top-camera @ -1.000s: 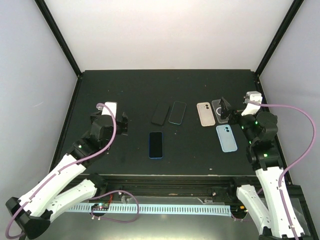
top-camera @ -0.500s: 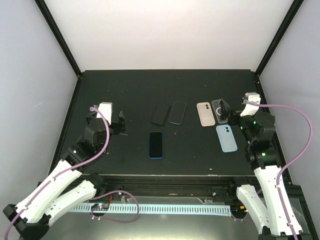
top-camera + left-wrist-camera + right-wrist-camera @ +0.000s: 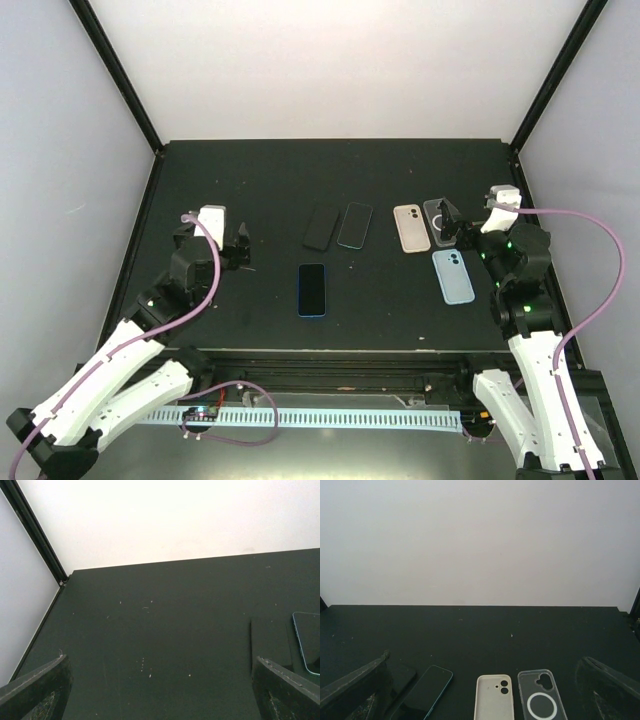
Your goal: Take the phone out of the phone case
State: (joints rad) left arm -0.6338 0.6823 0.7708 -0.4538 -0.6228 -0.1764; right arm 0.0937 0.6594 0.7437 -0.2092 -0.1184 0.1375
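Note:
A blue-rimmed phone (image 3: 312, 289) lies screen up near the table's middle. A black phone (image 3: 320, 227) and a teal-edged phone (image 3: 354, 224) lie side by side behind it. At the right are a beige case (image 3: 411, 228), a clear case (image 3: 440, 222) and a light blue case or phone back (image 3: 453, 275). My left gripper (image 3: 212, 241) is open and empty at the left, apart from all phones. My right gripper (image 3: 468, 228) is open and empty beside the clear case. The right wrist view shows the beige case (image 3: 494, 697), clear case (image 3: 540, 697) and teal-edged phone (image 3: 425, 692) ahead of the open right gripper (image 3: 485, 657).
The left wrist view shows bare dark mat between the wide-open left gripper (image 3: 160, 659), the teal-edged phone at the right, and the table's left rail (image 3: 35, 527). White walls enclose the table on three sides.
My left gripper has drawn back to the left and slightly away from the middle, then held still. The right arm has shifted only slightly. The phones and cases have not moved.

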